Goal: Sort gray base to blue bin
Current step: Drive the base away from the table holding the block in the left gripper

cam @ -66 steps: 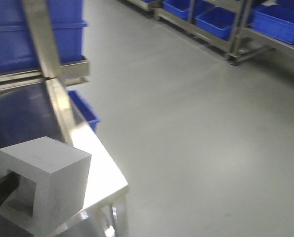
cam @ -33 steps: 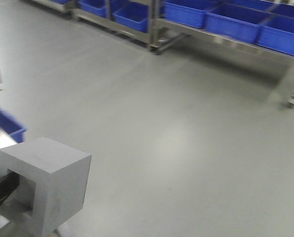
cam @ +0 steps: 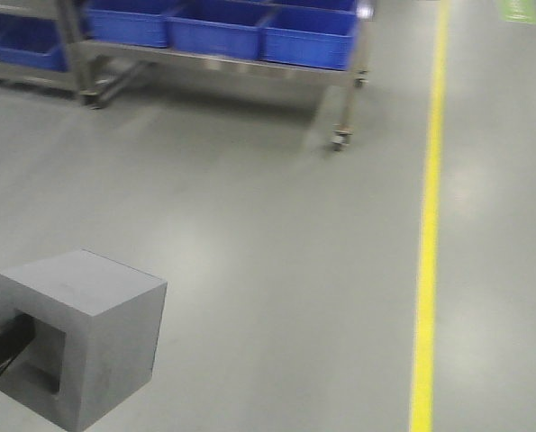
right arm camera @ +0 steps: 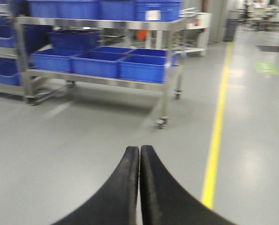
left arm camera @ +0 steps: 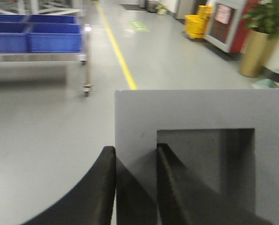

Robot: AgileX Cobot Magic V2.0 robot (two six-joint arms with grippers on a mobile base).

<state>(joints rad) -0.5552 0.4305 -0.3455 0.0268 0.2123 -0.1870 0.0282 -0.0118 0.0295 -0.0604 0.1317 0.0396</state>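
The gray base (cam: 96,351) is a light-gray cube with a square recess, held up above the floor at the lower left of the front view. My left gripper (left arm camera: 135,149) is shut on it. One black finger lies against the outer side and the other sits inside the recess, pinching the gray base (left arm camera: 200,110) by its wall. My right gripper (right arm camera: 139,148) is shut, its fingers pressed together with nothing between them. Several blue bins (cam: 213,36) stand on a wheeled steel rack ahead; I cannot tell which is the task's blue bin.
The rack (right arm camera: 101,79) with its blue bins (right arm camera: 99,63) stands on castors at the far left. A yellow floor line (cam: 425,270) runs along the right. In the left wrist view a yellow bucket (left arm camera: 198,26) and a potted plant (left arm camera: 259,47) stand far off.
The whole view has swung to the right: the steel table and the near bin have left the frame, and the rack and yellow line have come in. The gray base stays in the left gripper.
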